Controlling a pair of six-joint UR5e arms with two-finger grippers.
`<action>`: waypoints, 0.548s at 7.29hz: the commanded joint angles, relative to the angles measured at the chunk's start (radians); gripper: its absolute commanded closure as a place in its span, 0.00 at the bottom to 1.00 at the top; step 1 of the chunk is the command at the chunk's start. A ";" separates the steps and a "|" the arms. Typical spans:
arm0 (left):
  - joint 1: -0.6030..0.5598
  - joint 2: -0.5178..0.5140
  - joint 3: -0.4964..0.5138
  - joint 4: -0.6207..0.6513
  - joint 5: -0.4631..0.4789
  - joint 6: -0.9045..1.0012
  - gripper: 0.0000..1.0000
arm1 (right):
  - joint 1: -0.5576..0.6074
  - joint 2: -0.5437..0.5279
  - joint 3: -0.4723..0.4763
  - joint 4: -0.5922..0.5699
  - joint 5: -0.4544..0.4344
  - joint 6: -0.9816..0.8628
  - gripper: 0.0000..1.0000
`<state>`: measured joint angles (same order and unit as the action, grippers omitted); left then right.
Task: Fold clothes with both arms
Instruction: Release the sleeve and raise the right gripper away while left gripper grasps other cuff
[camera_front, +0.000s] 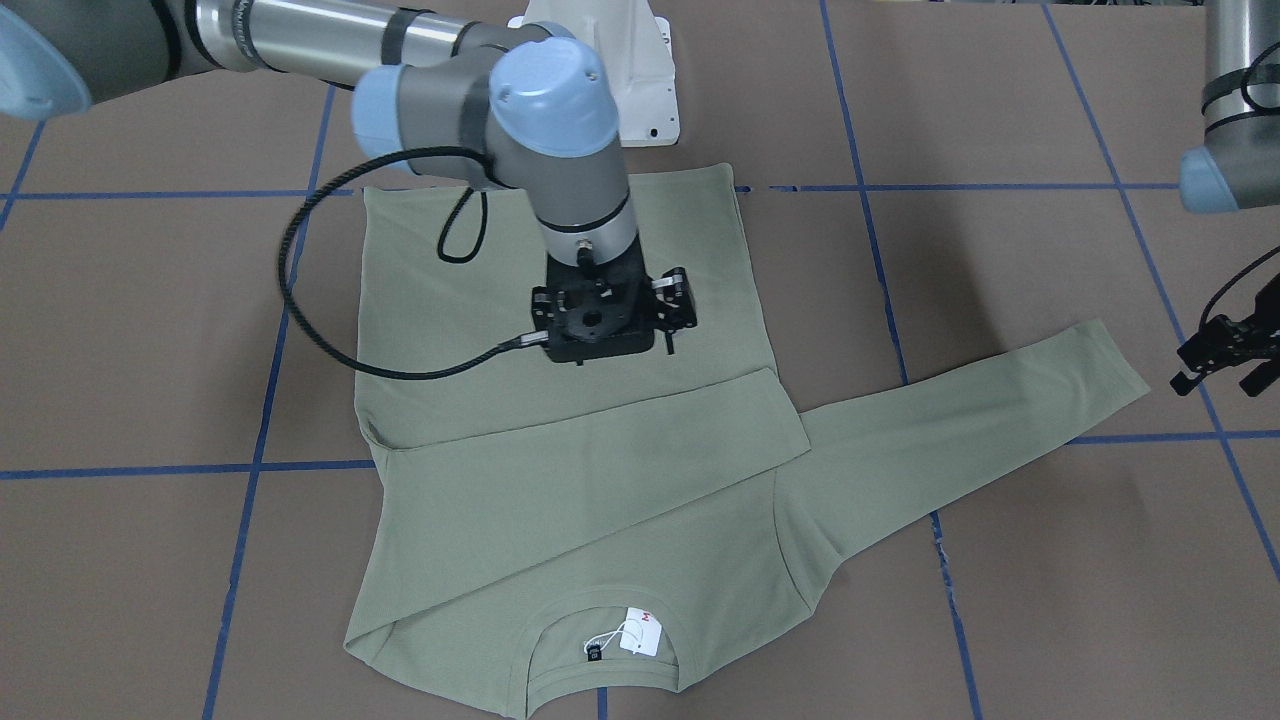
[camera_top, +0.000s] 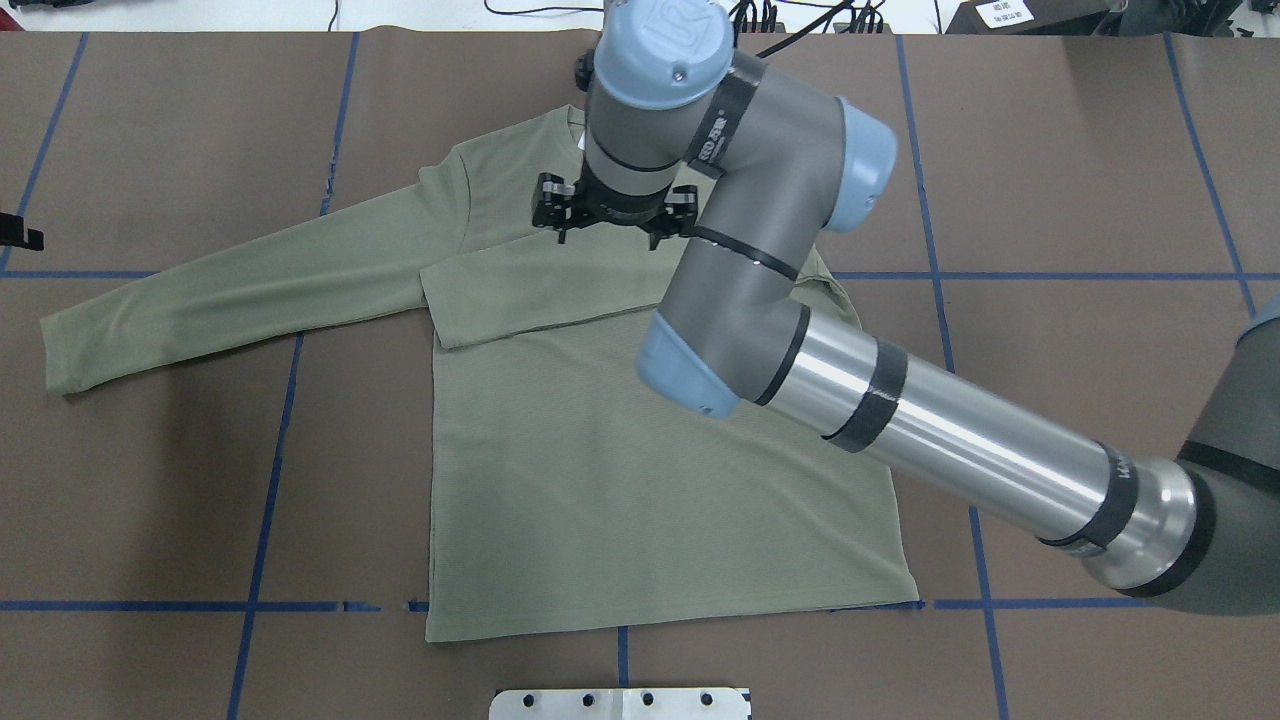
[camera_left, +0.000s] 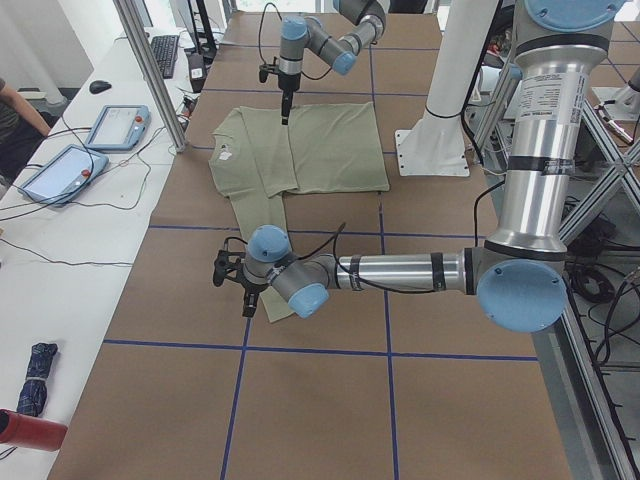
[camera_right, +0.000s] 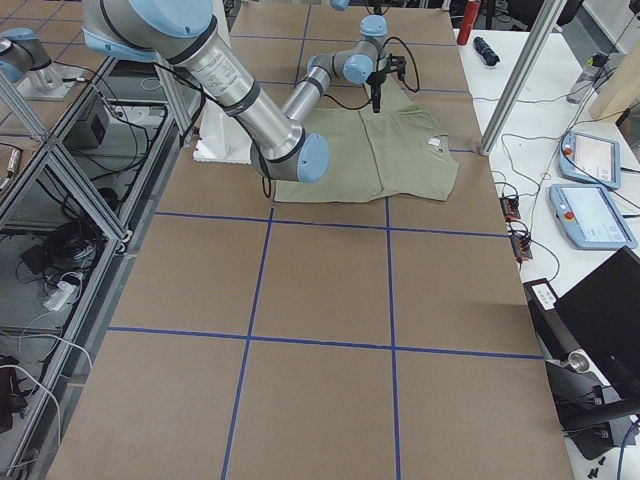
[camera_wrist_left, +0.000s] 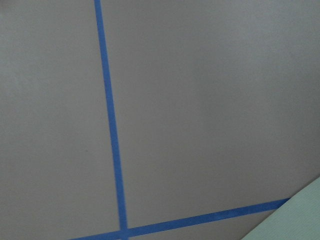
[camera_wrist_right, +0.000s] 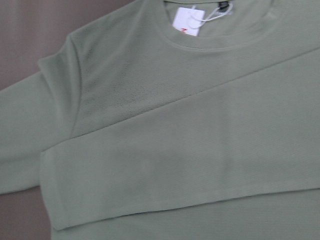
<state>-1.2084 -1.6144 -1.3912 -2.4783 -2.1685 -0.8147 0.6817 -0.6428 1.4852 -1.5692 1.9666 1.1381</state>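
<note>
Shirt (camera_top: 660, 500) lies flat on the table (camera_top: 1050, 200), hem nearest the base. One sleeve (camera_top: 540, 295) is folded across the chest; the other is stretched out to the left. Left gripper (camera_front: 1218, 383) hangs just off that cuff (camera_front: 1120, 360), fingers apparently parted and empty. Right gripper (camera_front: 600, 320) hovers over the chest; its fingers are spread wide. Farthest is the collar with its tag (camera_front: 640, 630). The knit is probably light, limp and stretchy: pinch at cuff and hem corners.

A robotics lab is indicated by teach pendants (camera_right: 592, 215), aluminium framing (camera_left: 152, 75), trailing cables (camera_right: 65, 240) and a blue-tape-gridded counter (camera_right: 320, 290).
</note>
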 joint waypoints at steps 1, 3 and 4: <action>0.171 0.085 -0.096 -0.056 0.169 -0.260 0.00 | 0.103 -0.139 0.186 -0.239 0.038 -0.207 0.00; 0.232 0.133 -0.140 -0.050 0.254 -0.288 0.00 | 0.209 -0.268 0.253 -0.268 0.138 -0.376 0.00; 0.246 0.134 -0.131 -0.041 0.288 -0.287 0.00 | 0.234 -0.288 0.254 -0.268 0.153 -0.423 0.00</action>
<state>-0.9914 -1.4915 -1.5204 -2.5271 -1.9348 -1.0924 0.8691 -0.8811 1.7194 -1.8276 2.0846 0.7980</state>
